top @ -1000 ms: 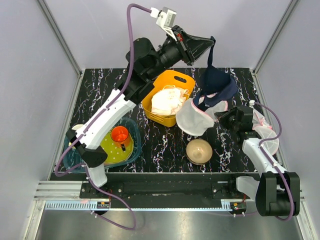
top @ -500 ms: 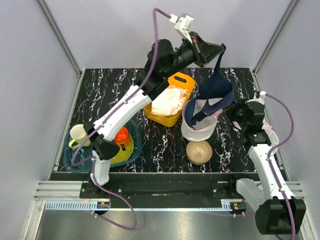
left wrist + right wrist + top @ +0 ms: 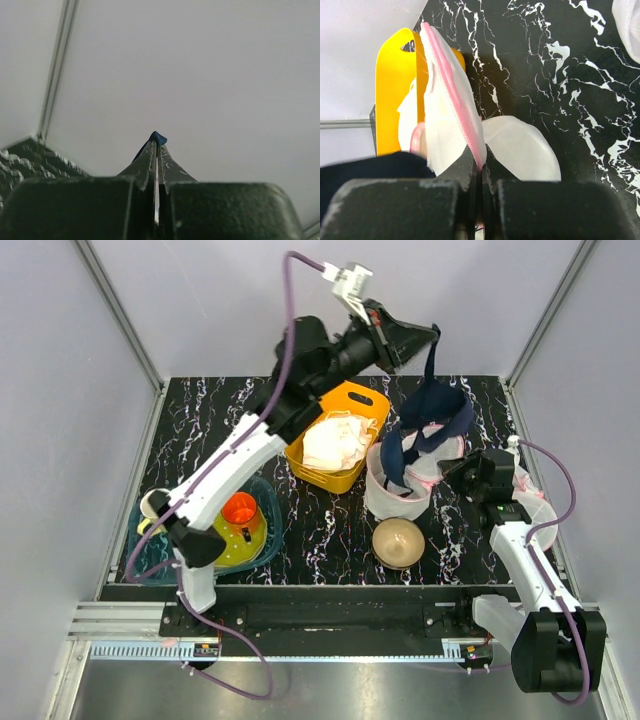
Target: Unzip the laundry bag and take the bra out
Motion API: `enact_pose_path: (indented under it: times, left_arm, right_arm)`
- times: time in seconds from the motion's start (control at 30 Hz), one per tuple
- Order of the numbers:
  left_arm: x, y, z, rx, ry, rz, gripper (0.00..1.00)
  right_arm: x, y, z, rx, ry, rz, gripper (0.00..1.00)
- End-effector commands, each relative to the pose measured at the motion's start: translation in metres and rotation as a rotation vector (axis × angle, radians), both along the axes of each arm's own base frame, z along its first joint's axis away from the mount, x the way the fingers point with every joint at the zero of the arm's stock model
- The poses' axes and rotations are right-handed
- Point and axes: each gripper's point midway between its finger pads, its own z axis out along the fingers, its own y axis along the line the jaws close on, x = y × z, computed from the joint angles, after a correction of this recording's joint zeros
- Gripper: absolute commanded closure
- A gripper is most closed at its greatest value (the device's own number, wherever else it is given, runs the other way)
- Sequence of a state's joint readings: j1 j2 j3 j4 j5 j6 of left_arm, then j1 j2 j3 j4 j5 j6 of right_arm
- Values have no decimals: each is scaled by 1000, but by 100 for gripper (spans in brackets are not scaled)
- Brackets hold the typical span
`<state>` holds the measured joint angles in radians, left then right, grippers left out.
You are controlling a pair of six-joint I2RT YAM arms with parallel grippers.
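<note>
Navy-blue fabric bra (image 3: 432,420) is hanging by its thin strap from the left gripper (image 3: 432,333), which is pinching shut on it above the far edge of the black marbled table (image 3: 330,530). Its lower end is dipping into the round white mesh laundry bag (image 3: 395,495), right of the table's middle. The right gripper (image 3: 453,472) is clamping tight on the bag's pink zip rim. Removal is under way, and the next move is likely calling for more lift.

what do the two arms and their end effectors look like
The left arm and right arm have white link shells, black joints and a purple cable looping alongside each. The left end effector and right end effector are black, each with two tapered fingers.
</note>
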<state>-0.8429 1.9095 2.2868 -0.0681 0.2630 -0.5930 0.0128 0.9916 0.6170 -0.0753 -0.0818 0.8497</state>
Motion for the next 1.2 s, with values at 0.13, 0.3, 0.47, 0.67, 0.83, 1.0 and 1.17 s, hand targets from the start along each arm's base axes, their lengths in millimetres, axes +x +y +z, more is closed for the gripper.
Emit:
enact_pose_path:
  times: [0.13, 0.3, 0.47, 0.67, 0.83, 1.0, 1.17]
  left_arm:
    - [-28, 105, 136, -212, -327, 254, 100]
    - [20, 122, 130, -205, -316, 364, 100]
    - [70, 141, 111, -187, -269, 431, 100]
    - [126, 155, 75, -154, -188, 482, 100]
    - [141, 158, 61, -147, -154, 481, 100]
    - [146, 155, 52, -141, -132, 472, 100]
    - [171, 148, -1, -93, -30, 479, 100]
  right_arm:
    - [9, -20, 12, -92, -35, -78, 100]
    - [2, -29, 21, -121, -51, -109, 100]
    - [-5, -33, 24, -140, -46, -117, 100]
    - [-7, -32, 21, -134, -39, -116, 100]
    - [-7, -32, 23, -139, -43, -119, 100]
    - [-6, -31, 18, -140, -30, -111, 100]
    - [-8, -31, 15, -134, -28, -112, 100]
